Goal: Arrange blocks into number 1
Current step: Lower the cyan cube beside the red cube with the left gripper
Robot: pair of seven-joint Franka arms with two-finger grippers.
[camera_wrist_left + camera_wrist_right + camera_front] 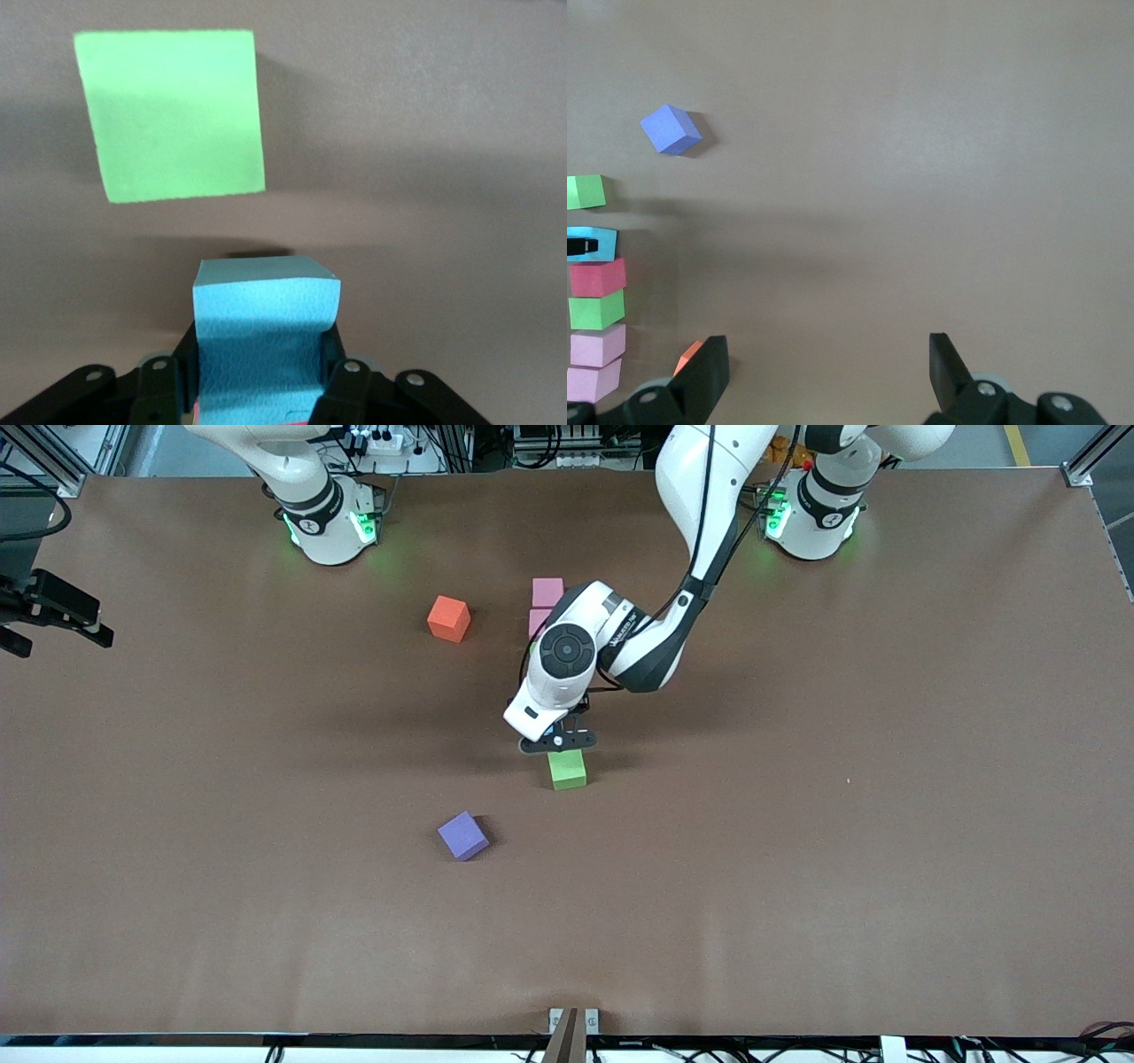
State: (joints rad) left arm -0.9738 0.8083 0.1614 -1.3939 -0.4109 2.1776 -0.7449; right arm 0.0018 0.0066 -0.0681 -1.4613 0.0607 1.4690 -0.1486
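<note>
Two left gripper fingers pinch the blue block.

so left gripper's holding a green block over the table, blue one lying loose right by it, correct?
Colours swapped. The left wrist view shows the left gripper shut on the blue block, and the green block lying loose on the table right by it.

Left gripper hovers beside the green block (purple block farther).
</note>
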